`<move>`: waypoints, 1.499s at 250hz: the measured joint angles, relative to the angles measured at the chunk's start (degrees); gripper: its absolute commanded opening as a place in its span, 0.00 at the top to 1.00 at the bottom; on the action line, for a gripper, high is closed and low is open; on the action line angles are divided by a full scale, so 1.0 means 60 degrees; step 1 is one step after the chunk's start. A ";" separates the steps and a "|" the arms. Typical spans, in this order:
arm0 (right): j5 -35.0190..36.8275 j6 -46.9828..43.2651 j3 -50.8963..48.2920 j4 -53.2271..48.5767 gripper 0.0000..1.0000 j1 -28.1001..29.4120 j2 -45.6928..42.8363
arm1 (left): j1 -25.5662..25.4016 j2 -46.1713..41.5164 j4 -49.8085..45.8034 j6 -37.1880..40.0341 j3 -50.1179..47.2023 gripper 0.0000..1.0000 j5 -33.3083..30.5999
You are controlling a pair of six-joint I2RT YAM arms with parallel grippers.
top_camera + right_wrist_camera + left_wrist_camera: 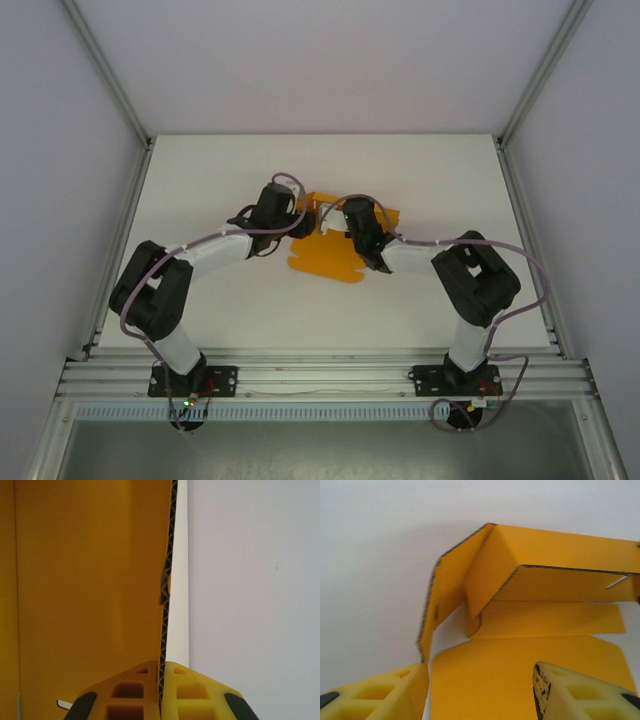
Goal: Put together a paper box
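I see my right gripper (pixel 161 669) clenched on the edge of a raised wall of the paper box (pixel 90 580). My left gripper (pixel 477 677) hangs released, fingers (pixel 570 692) spread above a flat flap.

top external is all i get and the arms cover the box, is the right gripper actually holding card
Observer: Yes. The right wrist view shows the right gripper shut on the box, with one panel's raw edge pinched between its pads.
Operator: and the left one
Observer: The left gripper is open. Its fingers are spread above the flat panel and grip nothing.
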 measured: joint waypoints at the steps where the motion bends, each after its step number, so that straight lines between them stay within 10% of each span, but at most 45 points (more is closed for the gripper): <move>1: 0.0000 0.0000 0.0000 0.0000 1.00 -0.0004 0.0000 | 0.0000 -0.0011 -0.0011 0.0000 0.0000 0.42 -0.0022; 97: -0.0011 0.0000 0.0000 -0.0007 1.00 -0.0004 0.0000 | 0.1053 -0.0171 -0.0437 0.0280 0.0109 0.43 -0.0062; 168: -0.0015 0.0000 0.0000 -0.0047 1.00 0.0000 -0.0011 | 0.0871 0.1406 -0.0415 0.0758 0.1202 0.69 0.0477; 204: -0.0007 -0.0004 0.0004 -0.0047 1.00 0.0000 -0.0011 | 0.0659 0.1581 -0.0441 0.1042 0.1228 1.00 0.0430; 375: 0.0109 -0.0568 -0.0874 0.1402 1.00 0.0255 -0.0011 | -0.0022 0.0765 0.0372 0.0463 -0.0069 1.00 0.0732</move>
